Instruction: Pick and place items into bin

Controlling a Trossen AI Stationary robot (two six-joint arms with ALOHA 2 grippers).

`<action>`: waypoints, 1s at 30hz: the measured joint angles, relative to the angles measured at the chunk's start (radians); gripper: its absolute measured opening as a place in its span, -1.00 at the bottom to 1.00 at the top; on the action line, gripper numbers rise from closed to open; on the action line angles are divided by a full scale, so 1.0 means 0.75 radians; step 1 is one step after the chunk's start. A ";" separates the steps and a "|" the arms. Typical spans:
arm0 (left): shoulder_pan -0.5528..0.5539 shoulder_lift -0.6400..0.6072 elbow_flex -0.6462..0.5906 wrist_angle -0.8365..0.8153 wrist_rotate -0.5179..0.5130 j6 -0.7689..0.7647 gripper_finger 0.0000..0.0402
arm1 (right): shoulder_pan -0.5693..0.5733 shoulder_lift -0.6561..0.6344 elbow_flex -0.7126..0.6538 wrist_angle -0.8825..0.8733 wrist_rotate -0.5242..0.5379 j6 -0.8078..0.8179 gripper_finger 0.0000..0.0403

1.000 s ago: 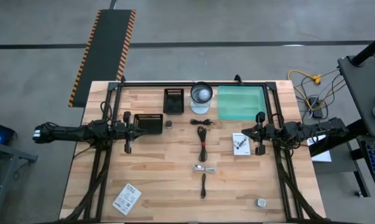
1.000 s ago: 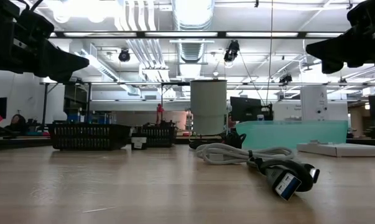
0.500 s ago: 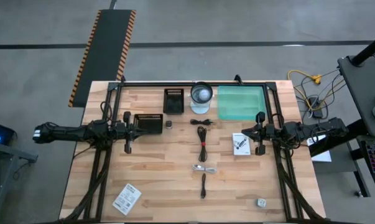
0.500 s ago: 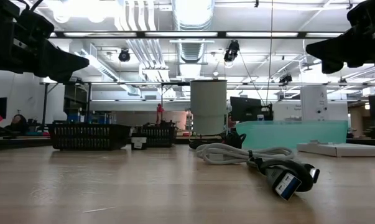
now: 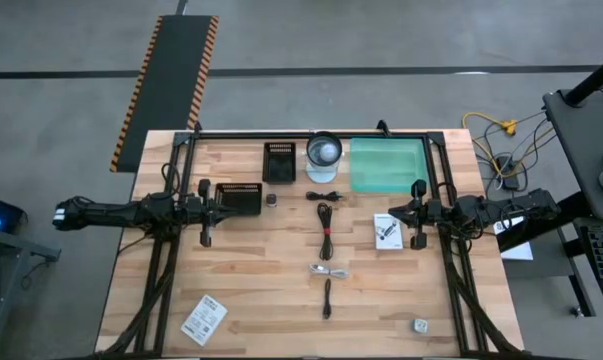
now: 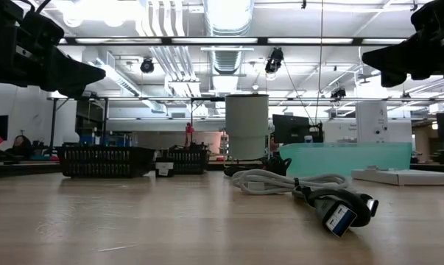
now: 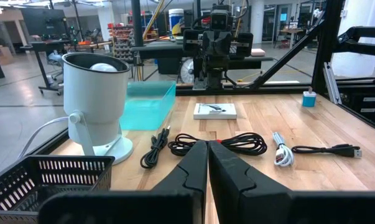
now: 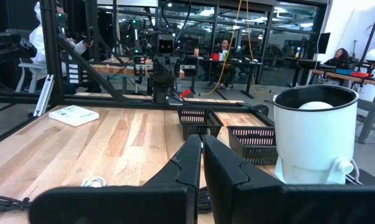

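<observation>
My left gripper [image 5: 223, 207] is shut and empty above the table's left half, beside a black basket [image 5: 239, 198]; its shut fingers show in the left wrist view [image 7: 207, 155]. My right gripper [image 5: 397, 212] is shut and empty above the right half, over a white packet [image 5: 387, 231]; it also shows in the right wrist view [image 8: 203, 152]. Between them lie a long black coiled cable [image 5: 326, 216], a small black cable [image 5: 324, 196], a white cable [image 5: 329, 270] and a short black USB cable. The teal bin [image 5: 388, 165] stands at the far right.
A white cylinder lamp [image 5: 323, 155] and a second black basket [image 5: 279, 162] stand at the far middle. Another white packet [image 5: 204, 319] lies near the front left corner, a small grey bit [image 5: 419, 325] near the front right, a tiny bit [image 5: 271, 199] beside the basket.
</observation>
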 joint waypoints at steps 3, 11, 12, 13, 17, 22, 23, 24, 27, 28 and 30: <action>-0.001 0.000 0.000 0.001 0.000 0.009 -1.00 | 0.000 0.000 0.000 0.023 0.000 -0.018 -0.96; 0.000 0.000 0.000 0.017 -0.001 -0.001 -1.00 | 0.000 0.000 0.000 0.097 0.000 -0.030 -0.96; 0.000 0.000 0.000 0.024 -0.002 0.011 -1.00 | 0.000 0.000 0.000 0.097 0.000 -0.032 -0.96; 0.000 0.001 0.000 0.048 -0.004 0.043 -1.00 | 0.000 0.000 0.000 0.097 0.000 -0.040 -0.96; 0.002 0.007 0.000 0.206 -0.008 0.140 -1.00 | 0.000 0.000 0.000 0.098 0.001 -0.053 -0.96; 0.002 0.044 0.003 0.299 -0.010 0.145 -0.97 | 0.000 0.000 0.000 0.133 0.004 -0.165 -0.96; 0.002 0.057 0.005 0.301 -0.011 0.170 -0.93 | 0.000 0.000 0.000 0.137 0.015 -0.185 -0.96; 0.002 0.074 0.007 0.302 -0.017 0.198 -0.89 | 0.000 0.000 0.000 0.139 0.038 -0.200 -0.95; 0.002 0.135 0.007 0.382 -0.046 0.264 -0.69 | -0.001 0.003 0.000 0.139 0.124 -0.209 -0.91; 0.002 0.159 0.007 0.424 -0.055 0.284 -0.61 | -0.001 0.008 0.000 0.140 0.140 -0.208 -0.89; 0.002 0.209 0.007 0.505 -0.057 0.326 -0.45 | -0.001 0.020 0.000 0.148 0.144 -0.199 -0.82</action>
